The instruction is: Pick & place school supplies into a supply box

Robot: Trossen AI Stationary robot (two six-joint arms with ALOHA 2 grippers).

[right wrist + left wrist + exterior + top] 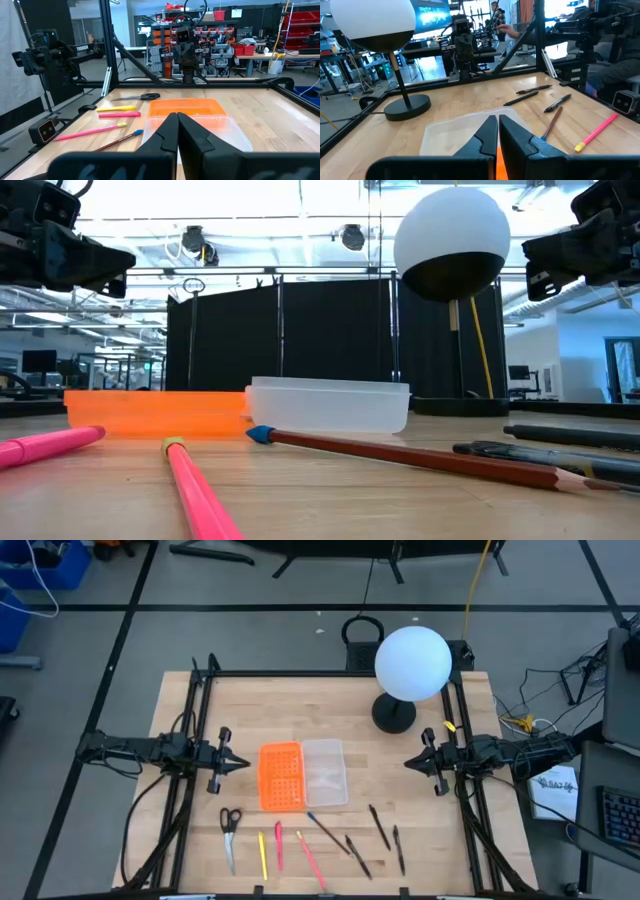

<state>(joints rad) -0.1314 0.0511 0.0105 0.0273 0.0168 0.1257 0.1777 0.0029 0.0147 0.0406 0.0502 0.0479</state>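
The clear supply box (325,772) rests flat at the table's middle, with an orange perforated panel (281,777) against its left side. Nearer the front edge lie black-handled scissors (230,830), a yellow pen (262,854), a pink pen (278,845), a pink pencil (311,860), a brown pencil with a blue end (328,833) and three dark pens (380,827). My left gripper (243,762) hangs level left of the panel, shut, pointing at it. My right gripper (408,762) hangs level right of the box, shut, pointing at it. Neither holds anything.
A lamp with a white globe (413,662) and a black round base (394,715) stands at the far right of the table, close behind my right gripper. Black frame rails (190,740) run along the table's left and right sides. Bare wood lies between the grippers and the supplies.
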